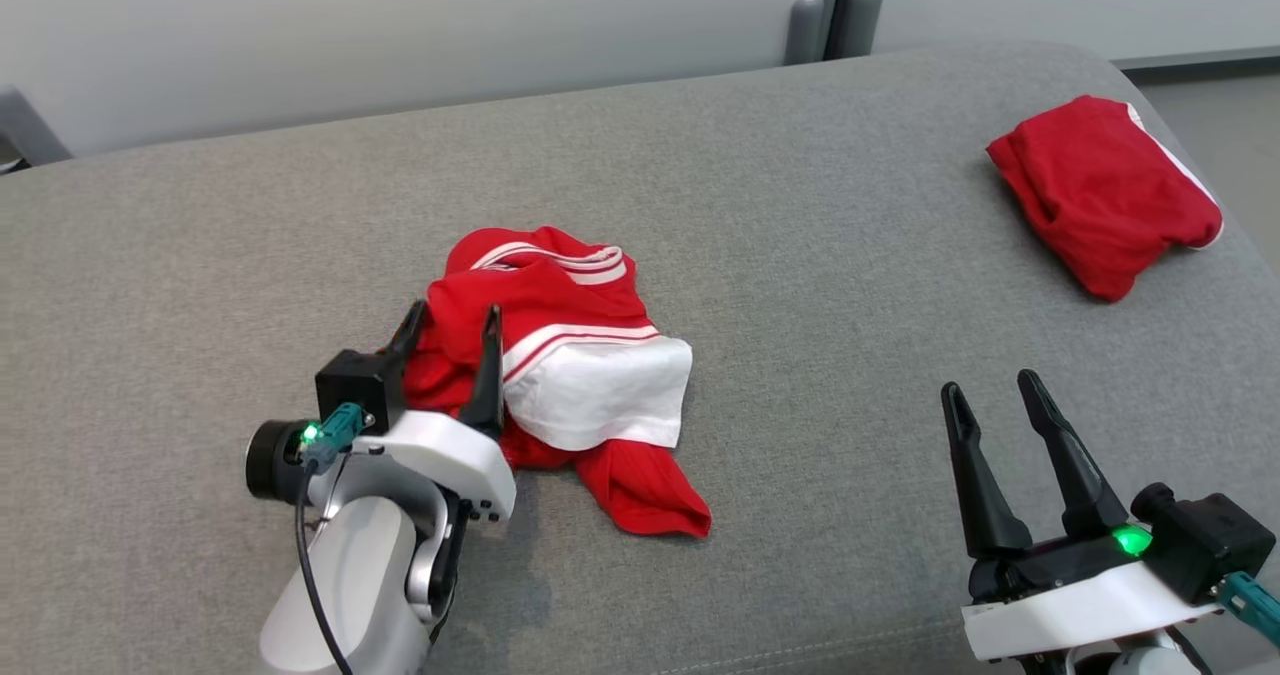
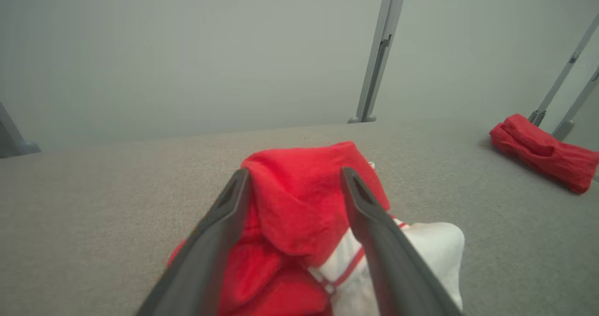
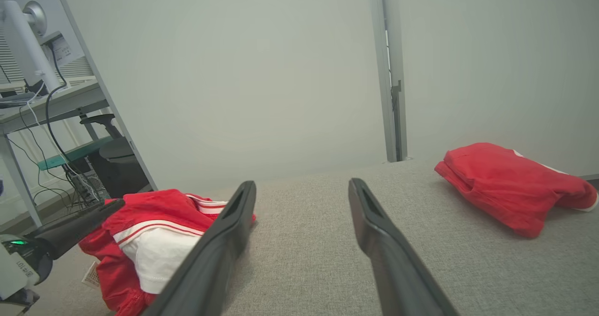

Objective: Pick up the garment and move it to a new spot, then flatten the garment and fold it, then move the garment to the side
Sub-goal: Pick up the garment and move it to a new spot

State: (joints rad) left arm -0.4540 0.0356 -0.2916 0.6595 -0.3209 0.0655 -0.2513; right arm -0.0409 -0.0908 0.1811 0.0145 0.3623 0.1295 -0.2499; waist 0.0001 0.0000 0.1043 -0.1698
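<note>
Garment [image 1: 575, 375] lies crumpled, partly hidden behind left tool [image 1: 455, 308], fingers spread astride a fold; right tool [image 1: 988, 383] gapes empty.

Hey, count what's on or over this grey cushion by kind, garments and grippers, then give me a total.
Garments: 2, the crumpled red-and-white garment and the folded red garment
Grippers: 2, the left gripper and the right gripper
Total: 4
</note>
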